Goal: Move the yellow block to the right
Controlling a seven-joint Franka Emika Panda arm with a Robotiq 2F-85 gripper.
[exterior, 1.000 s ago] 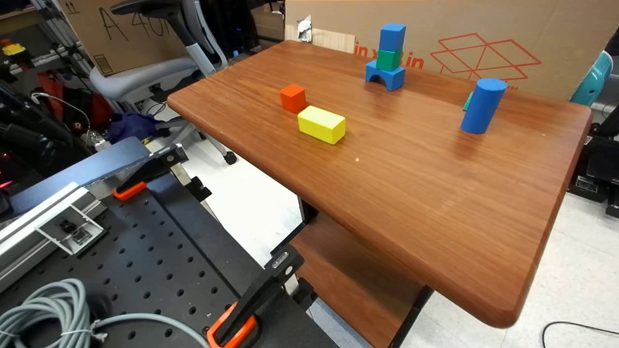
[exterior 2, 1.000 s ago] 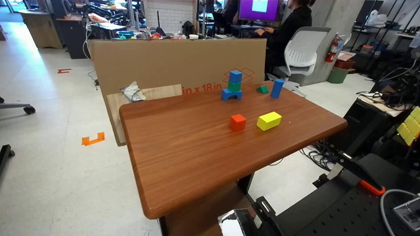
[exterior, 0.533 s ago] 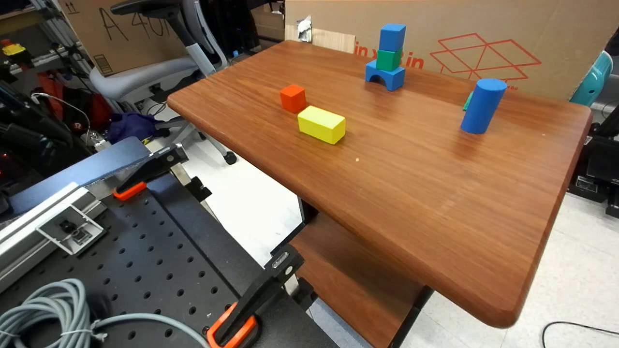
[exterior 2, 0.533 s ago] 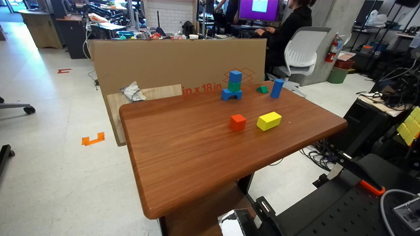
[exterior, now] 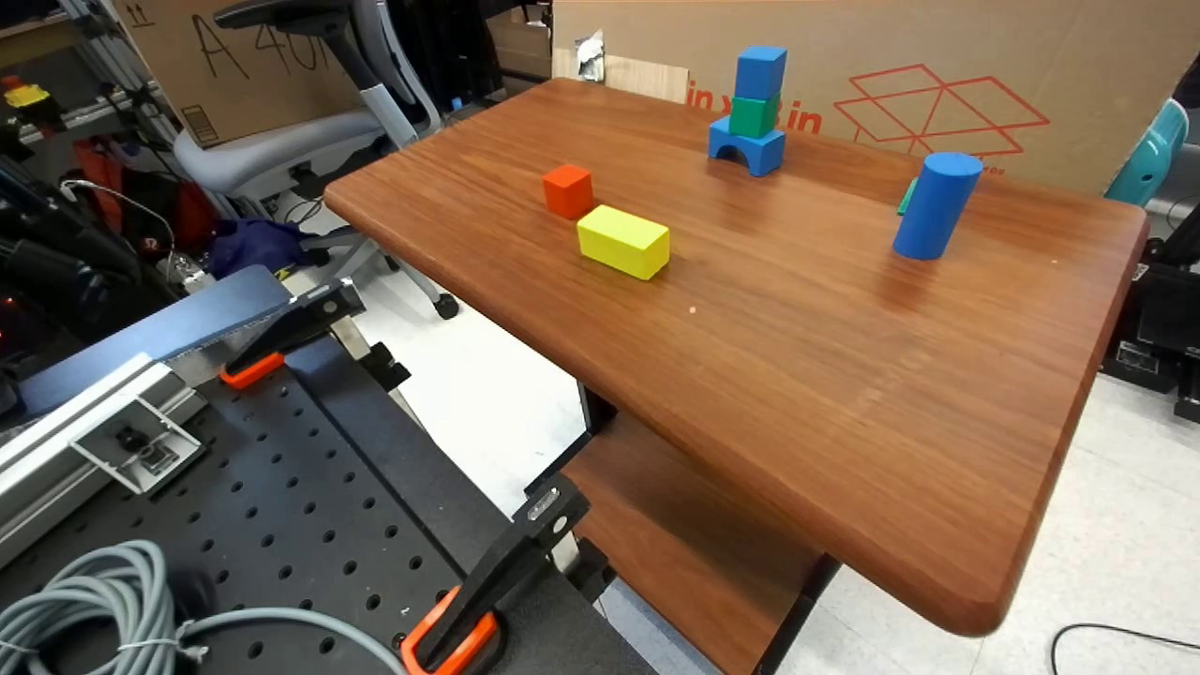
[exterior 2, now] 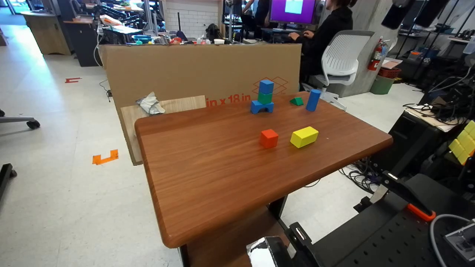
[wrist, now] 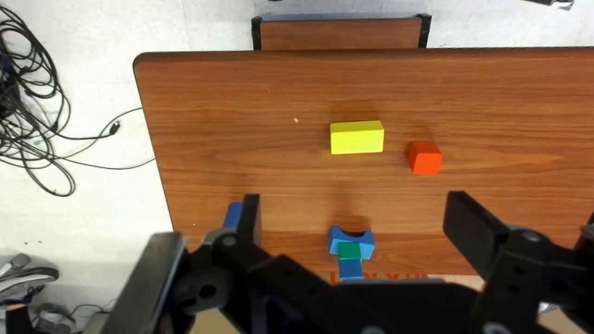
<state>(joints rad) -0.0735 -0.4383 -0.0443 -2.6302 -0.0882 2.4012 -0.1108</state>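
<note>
The yellow block [exterior: 623, 242] lies flat on the brown table [exterior: 844, 375]; it also shows in an exterior view [exterior 2: 304, 137] and in the wrist view [wrist: 357, 138]. A red-orange cube [wrist: 425, 158] sits beside it with a gap between them. My gripper [wrist: 355, 198] is open with nothing between its fingers. It hangs high above the table, and in the wrist view the yellow block appears beyond the fingertips. The gripper [exterior 2: 407, 22] shows at the top right of an exterior view, well above and apart from the block.
A stack with a blue arch [exterior: 747, 148], a green cube [exterior: 754, 116] and a blue cube [exterior: 760, 72] stands near the table's far edge. A blue cylinder [exterior 2: 313, 100] and a green triangle [exterior 2: 297, 101] stand nearby. A cardboard sheet [exterior 2: 200, 70] rises behind the table.
My gripper has come into an exterior view at the top right, moving left and down; one second ago it did not show there. The blocks have not moved.
</note>
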